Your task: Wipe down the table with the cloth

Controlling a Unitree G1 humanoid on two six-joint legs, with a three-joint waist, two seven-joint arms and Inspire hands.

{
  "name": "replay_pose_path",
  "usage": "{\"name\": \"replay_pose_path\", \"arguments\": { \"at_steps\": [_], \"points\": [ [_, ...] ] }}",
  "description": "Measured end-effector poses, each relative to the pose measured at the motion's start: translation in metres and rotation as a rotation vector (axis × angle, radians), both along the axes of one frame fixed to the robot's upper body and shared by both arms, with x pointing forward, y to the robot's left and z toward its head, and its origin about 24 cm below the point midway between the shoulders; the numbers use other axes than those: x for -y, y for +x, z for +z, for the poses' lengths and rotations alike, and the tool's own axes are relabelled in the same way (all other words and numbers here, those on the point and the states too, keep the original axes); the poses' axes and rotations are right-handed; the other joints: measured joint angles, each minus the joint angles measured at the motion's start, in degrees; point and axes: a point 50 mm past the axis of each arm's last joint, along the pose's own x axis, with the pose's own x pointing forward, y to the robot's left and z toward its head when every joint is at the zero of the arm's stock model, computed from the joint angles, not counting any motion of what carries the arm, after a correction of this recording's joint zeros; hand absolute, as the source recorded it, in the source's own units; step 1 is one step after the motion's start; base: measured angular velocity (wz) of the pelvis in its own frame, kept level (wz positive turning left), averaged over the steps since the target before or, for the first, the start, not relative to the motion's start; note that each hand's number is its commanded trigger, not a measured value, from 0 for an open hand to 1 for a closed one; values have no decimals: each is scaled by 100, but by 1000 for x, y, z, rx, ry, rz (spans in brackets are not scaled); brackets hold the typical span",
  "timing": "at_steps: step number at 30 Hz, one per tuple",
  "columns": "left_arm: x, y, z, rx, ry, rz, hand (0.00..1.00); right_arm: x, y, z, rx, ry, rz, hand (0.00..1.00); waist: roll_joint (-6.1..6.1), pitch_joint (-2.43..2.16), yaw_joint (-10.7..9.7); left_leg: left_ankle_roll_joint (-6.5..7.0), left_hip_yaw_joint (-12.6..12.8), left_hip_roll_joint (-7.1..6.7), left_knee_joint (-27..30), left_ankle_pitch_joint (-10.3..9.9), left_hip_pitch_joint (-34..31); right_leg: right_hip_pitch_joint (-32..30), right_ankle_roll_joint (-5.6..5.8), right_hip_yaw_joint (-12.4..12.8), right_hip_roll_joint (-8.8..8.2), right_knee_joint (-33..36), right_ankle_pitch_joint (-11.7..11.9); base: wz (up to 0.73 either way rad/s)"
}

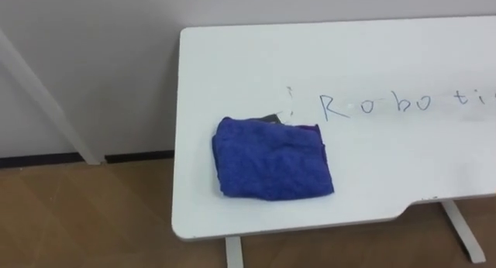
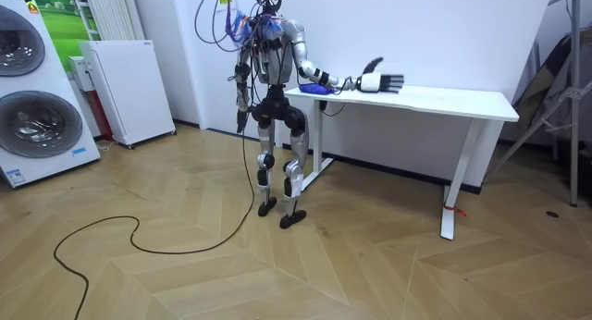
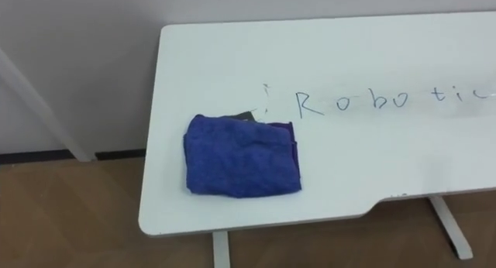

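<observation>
The table (image 1: 232, 82) and its writing (image 1: 403, 105) run off at 3 o'clock; a dark scrap (image 1: 268, 118) at 12 o'clock of the cloth (image 1: 271, 159) is mostly hidden beneath it

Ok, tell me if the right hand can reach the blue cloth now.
Likely yes: the right hand is open above the table, and the blue cloth lies bare, nothing in between.

handwritten letters (image 3: 391, 102) on the white table (image 3: 232, 51) read "robotic" — cut off at the right edge.

A nubbly blue cloth (image 1: 271, 159) lies on the smooth, matt white tabletop (image 1: 387, 167) above a wood-grain floor (image 1: 85, 214).
</observation>
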Motion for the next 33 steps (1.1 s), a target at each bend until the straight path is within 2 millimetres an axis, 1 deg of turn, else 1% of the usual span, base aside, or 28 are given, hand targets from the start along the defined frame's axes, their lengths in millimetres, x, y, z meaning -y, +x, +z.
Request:
{"name": "replay_pose_path", "arguments": {
  "at_steps": [1,2,3,5,6,7,8,9,10,12,14,15,16,17,19,23,26,30,31,33],
  "points": [
    [1,0,0,-1,-2,-7,0,-3,5,6,5,-37,29,0,0,0,5,0,-1,0,0,0,-2,0,0,-11,-2,0,0,0],
    [1,1,0,-1,-4,-18,0,-10,14,16,4,-115,90,0,-1,1,8,0,-5,0,1,0,-6,3,0,-30,-2,-2,0,0],
    [1,2,0,0,-5,-18,0,-14,18,21,3,-153,119,0,1,1,11,0,-11,0,1,0,-4,5,0,-35,-3,-5,0,0],
    [2,2,-1,-1,-9,-22,0,-30,33,42,25,-291,226,0,-3,6,105,0,-28,-2,-1,0,11,15,0,-69,-9,-6,0,0],
    [2,1,-1,-1,-10,-22,0,-33,35,46,33,-322,248,0,-7,6,123,0,-30,-2,-1,0,12,16,0,-76,-10,-6,0,0],
    [2,1,-1,-4,-12,-26,0,-39,39,55,46,-384,281,0,-28,7,159,0,-28,-2,2,0,11,17,0,-79,-11,-5,0,0],
    [2,0,-1,-6,-13,-30,0,-44,42,65,43,-467,309,0,-44,12,258,0,-26,-1,3,0,1,-4,0,-74,-11,3,0,0],
    [2,0,-1,-6,-14,-33,0,-47,44,69,42,-507,321,0,-53,18,287,0,-25,0,5,0,-4,-11,0,-74,-11,3,0,0],
    [1,0,-1,-5,-17,-43,0,-51,47,78,41,-586,352,0,-63,14,327,0,-55,-1,14,0,-26,-13,0,-99,-12,3,0,9],
    [-2,0,0,-6,-15,-50,0,-61,53,85,45,-651,416,0,-100,20,397,0,-105,1,20,1,-28,9,0,-158,-13,1,0,14],
    [-3,1,0,-10,-12,-66,0,-73,59,89,46,-693,485,0,-184,52,477,-1,-170,0,29,1,-13,75,0,-253,-14,-12,0,15],
    [-3,1,0,-11,-13,-70,0,-76,62,90,44,-703,503,0,-191,53,482,-1,-182,-1,28,1,-15,78,1,-277,-15,-13,1,12],
    [-2,1,0,-13,-16,-82,0,-83,68,91,41,-723,539,0,-202,51,509,-1,-203,-1,26,1,-25,78,2,-355,-22,-17,2,9],
    [-2,4,0,-11,-18,-95,0,-89,72,92,33,-732,576,0,-218,41,556,-1,-232,-2,26,1,-30,79,4,-411,-23,-18,6,9],
    [-2,7,0,-8,-21,-118,0,-96,76,90,4,-744,628,0,-232,27,616,-1,-273,-5,28,1,-30,94,4,-423,-22,-19,6,12],
    [-2,10,-1,-13,-33,-138,0,-113,83,83,-61,-749,751,0,-232,23,659,-1,-337,-12,42,2,-53,112,5,-535,-31,-24,6,9],
    [-1,12,-1,-11,-41,-153,0,-123,87,74,-119,-734,833,0,-188,51,741,-1,-375,-15,46,2,-45,138,4,-541,-29,-32,6,2],
    [0,13,-1,-17,-44,-178,0,-134,90,61,-204,-719,919,0,-154,71,775,-2,-445,-13,60,2,-42,167,5,-587,-22,-40,5,9],
    [1,13,-2,-18,-50,-187,0,-138,91,58,-224,-723,946,0,-144,71,778,-2,-459,-13,62,2,-49,168,5,-624,-23,-41,6,10],
    [2,14,-2,-34,-49,-224,0,-147,92,53,-258,-732,1001,0,-117,56,777,-2,-523,-16,74,3,-78,178,4,-703,-25,-53,6,14]
  ]
}}
